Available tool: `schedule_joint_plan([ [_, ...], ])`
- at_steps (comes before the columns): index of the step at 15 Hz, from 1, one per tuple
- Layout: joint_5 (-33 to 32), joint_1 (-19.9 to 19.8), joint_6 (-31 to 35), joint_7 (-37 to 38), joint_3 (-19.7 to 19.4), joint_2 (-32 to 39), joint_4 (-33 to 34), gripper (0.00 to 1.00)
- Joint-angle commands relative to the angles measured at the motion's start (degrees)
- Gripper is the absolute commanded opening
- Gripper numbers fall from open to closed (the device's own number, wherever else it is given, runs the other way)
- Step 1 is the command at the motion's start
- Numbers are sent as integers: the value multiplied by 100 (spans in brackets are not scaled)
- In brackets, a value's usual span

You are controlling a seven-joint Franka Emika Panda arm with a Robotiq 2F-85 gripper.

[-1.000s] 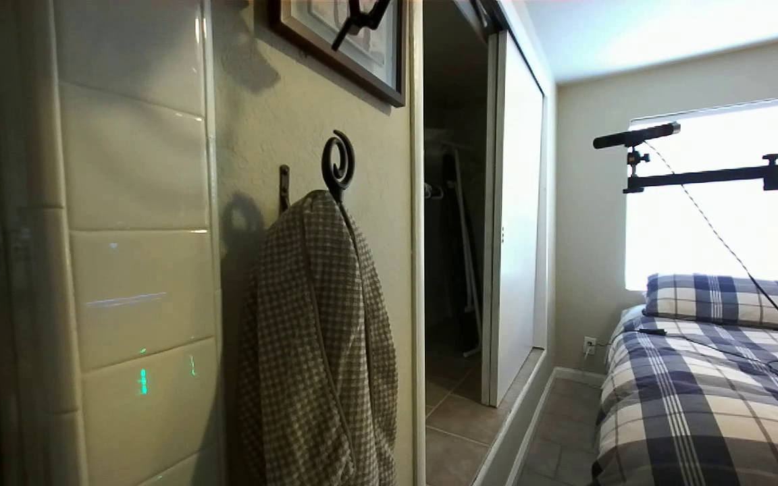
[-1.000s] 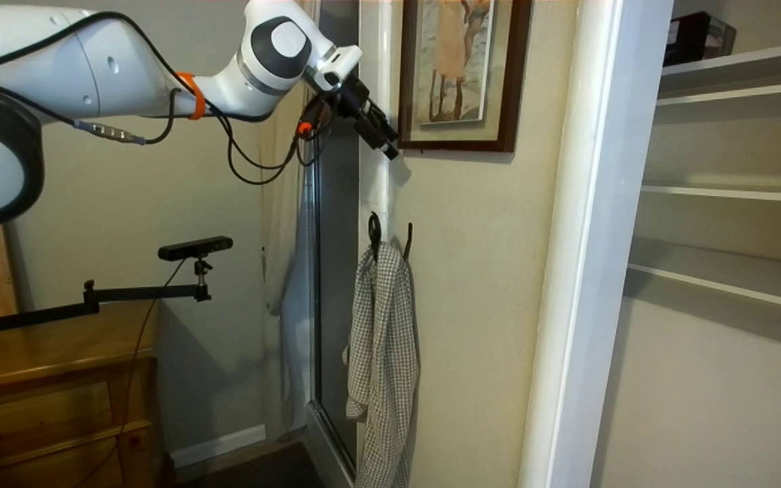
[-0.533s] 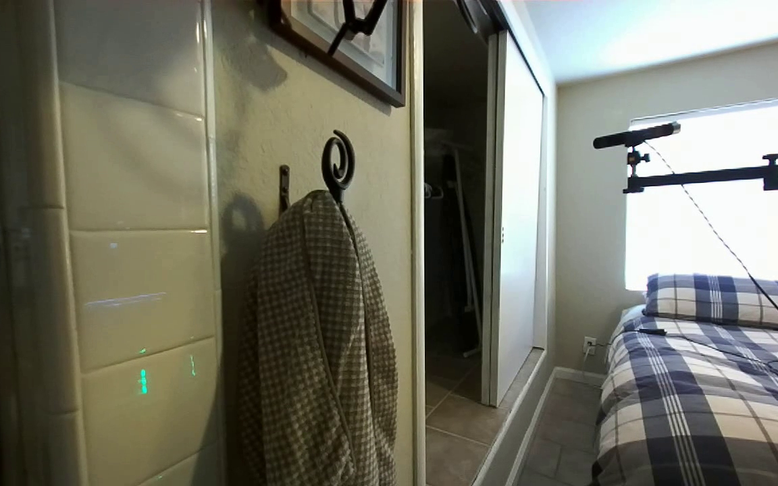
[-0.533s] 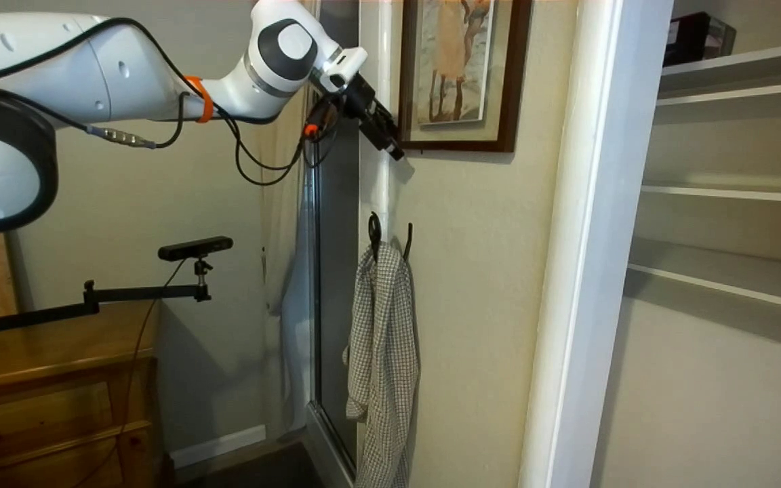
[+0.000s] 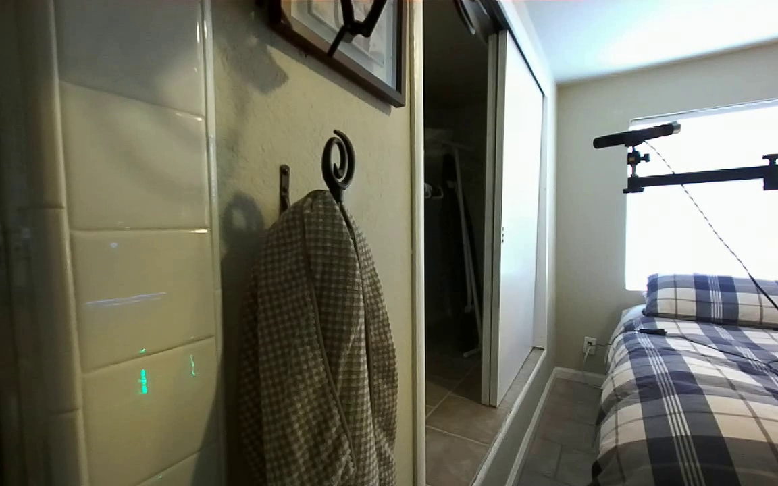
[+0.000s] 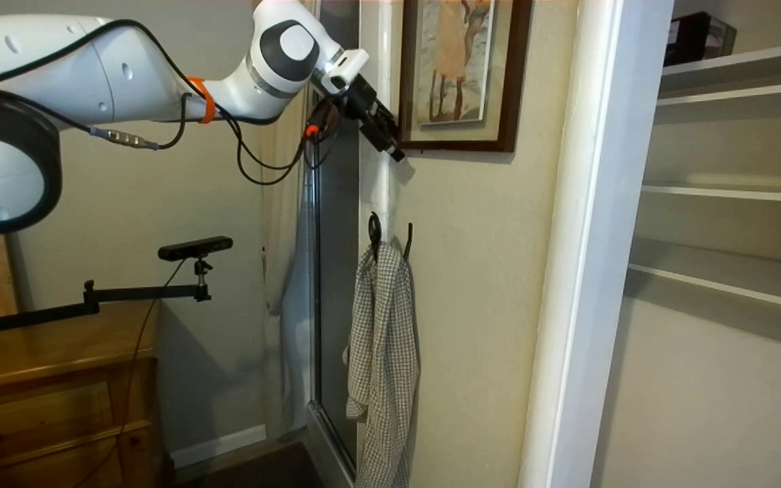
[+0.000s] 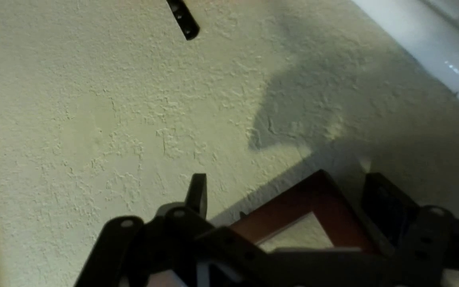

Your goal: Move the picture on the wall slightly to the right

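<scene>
The picture point(image 6: 458, 74) hangs on the cream-beige wall point(image 6: 472, 271), its top out of view. It has a dark brown frame and a pale mat. Its lower part also shows in an exterior view point(image 5: 380, 61). My gripper point(image 6: 396, 144) is at its lower left corner. In the wrist view, the open gripper point(image 7: 285, 175) has the frame corner point(image 7: 313, 199) between its fingers. One finger point(image 7: 385, 203) stands close beside the frame's outer side edge; I cannot tell if it touches. The other finger point(image 7: 197, 195) is below the bottom edge, over the wall. Nothing is gripped.
A checked cloth point(image 6: 384, 339) hangs from a black spiral hook point(image 6: 374, 229) below the picture. A glossy tiled panel point(image 5: 136, 283) borders the wall on one side. White trim point(image 6: 594, 237) and closet shelves point(image 6: 736, 193) lie on the other side. A camera point(image 6: 195, 248) stands on a boom.
My arm and gripper have moved a little to the right and slightly down, closer to the frame's lower left corner, then nearly stopped. The picture has not visibly moved.
</scene>
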Motion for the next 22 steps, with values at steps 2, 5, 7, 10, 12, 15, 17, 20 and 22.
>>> schedule_joint_plan([
  [2,-208,-13,-59,379,-117,23,149,100],
  [5,-239,-34,-34,473,-171,-44,118,100],
  [7,-243,-38,-35,513,-201,-65,101,100],
  [10,-256,-35,-36,538,-246,-84,81,100],
  [12,-244,-38,-49,551,-269,-100,75,100],
  [15,-167,-34,-79,457,-253,-93,68,100],
  [17,-101,-28,-158,397,-229,-91,75,100],
  [20,10,-8,-223,185,-163,-96,84,100],
  [22,122,-9,-197,8,-117,-96,91,100],
])
